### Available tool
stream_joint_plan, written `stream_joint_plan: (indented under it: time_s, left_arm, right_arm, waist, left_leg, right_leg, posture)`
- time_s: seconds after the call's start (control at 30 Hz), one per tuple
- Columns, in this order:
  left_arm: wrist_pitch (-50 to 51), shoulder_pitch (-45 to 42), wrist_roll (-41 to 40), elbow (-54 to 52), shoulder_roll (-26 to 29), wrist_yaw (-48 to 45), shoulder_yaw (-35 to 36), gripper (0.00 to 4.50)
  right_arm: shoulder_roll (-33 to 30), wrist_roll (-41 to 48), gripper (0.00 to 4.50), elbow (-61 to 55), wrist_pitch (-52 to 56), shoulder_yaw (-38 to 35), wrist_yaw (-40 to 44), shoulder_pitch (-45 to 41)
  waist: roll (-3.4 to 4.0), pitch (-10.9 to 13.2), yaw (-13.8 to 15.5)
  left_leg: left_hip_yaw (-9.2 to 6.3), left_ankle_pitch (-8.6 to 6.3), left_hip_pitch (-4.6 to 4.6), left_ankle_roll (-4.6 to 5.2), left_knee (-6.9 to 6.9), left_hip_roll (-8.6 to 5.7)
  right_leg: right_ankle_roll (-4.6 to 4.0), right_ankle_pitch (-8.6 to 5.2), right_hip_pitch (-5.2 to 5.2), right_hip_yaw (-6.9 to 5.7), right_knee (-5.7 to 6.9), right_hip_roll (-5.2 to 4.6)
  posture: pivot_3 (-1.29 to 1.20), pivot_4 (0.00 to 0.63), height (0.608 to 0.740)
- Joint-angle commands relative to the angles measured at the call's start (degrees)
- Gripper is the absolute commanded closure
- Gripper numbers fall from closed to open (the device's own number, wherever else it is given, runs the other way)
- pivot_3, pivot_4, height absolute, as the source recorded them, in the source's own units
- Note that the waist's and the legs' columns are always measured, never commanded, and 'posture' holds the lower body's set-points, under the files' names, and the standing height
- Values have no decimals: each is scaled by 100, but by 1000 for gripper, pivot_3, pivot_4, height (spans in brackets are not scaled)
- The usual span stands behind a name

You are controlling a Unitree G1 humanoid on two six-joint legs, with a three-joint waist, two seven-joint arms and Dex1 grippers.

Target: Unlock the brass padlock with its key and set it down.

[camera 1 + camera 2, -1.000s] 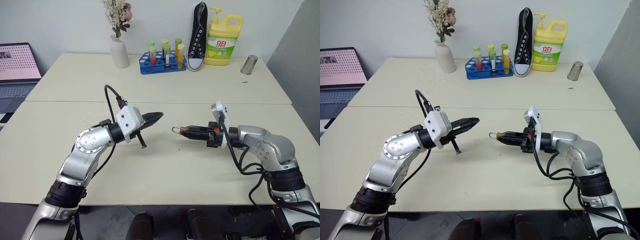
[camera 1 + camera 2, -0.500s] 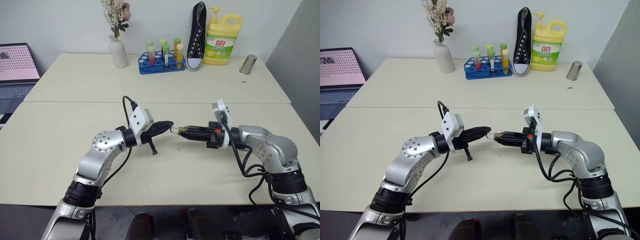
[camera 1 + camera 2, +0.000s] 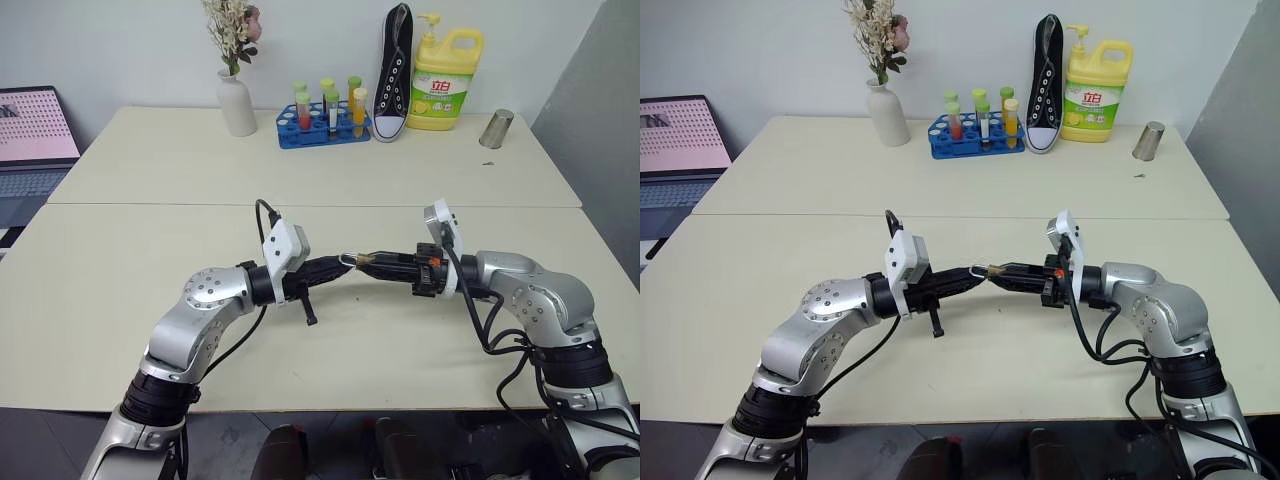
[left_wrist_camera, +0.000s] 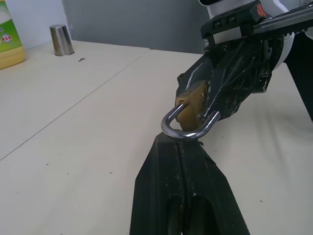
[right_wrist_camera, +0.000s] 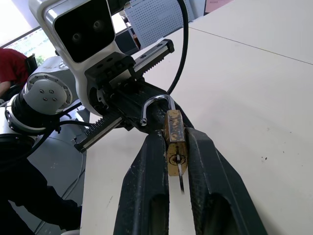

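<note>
My right gripper points level toward the left and is shut on the brass padlock, gripping its golden body between both fingers. The silvery shackle sticks out past the fingertips toward my left gripper. That gripper is shut, and its tips meet the shackle loop from the opposite side; in the left wrist view the loop rests right at them. The padlock's keyhole end faces the right wrist camera. The key is hidden. Both grippers hover above the near table.
On the far table stand a white vase with flowers, a blue rack of test tubes, a black shoe, a yellow detergent bottle and a metal cup. A laptop sits at far left.
My left gripper has travelled right toward the padlock and rolled, until its shut tips reached the shackle. The right gripper has held still with the padlock.
</note>
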Motion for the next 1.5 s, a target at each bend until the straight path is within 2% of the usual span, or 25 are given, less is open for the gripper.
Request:
stream_joint_plan:
  time_s: [0.03, 0.33, 0.53, 0.83, 1.5]
  left_arm:
    - [311, -3, -419, -485, 144, -186, 223, 4500]
    - [940, 10, -995, -728, 317, -152, 580, 4500]
    - [739, -26, -771, -616, 243, -46, 490, 4500]
    - [860, -165, -935, -543, 127, 67, 594, 4500]
    - [641, -277, -662, -352, -16, 206, 518, 4500]
  right_arm:
    - [-32, 16, 4319, -135, -127, -102, 29, 9]
    - [-41, -51, 4319, -120, -161, -89, 45, 21]
    - [-46, -48, 4319, -125, -156, -68, 60, 20]
    - [-70, -38, 4319, -182, -121, -43, 72, 70]
    - [-59, -33, 4319, -203, -115, -14, 74, 74]
  waist:
    - [0, 0, 0]
    - [0, 0, 0]
    - [0, 0, 0]
    - [0, 0, 0]
    - [0, 0, 0]
  left_leg:
    - [0, 0, 0, 0, 0, 0]
    - [0, 0, 1, 0, 0, 0]
    - [0, 0, 1, 0, 0, -1]
    - [1, 0, 1, 0, 0, 0]
    - [1, 0, 0, 0, -1, -1]
  right_leg:
    - [0, 0, 0, 0, 0, 0]
    - [1, -1, 0, -1, 0, 0]
    - [1, -1, 0, 0, -1, 0]
    - [1, -1, 0, 1, -1, 0]
    - [1, -1, 0, 1, -2, 0]
  posture:
    - [0, 150, 740]
    - [0, 150, 740]
    - [0, 150, 740]
    - [0, 150, 740]
    - [0, 150, 740]
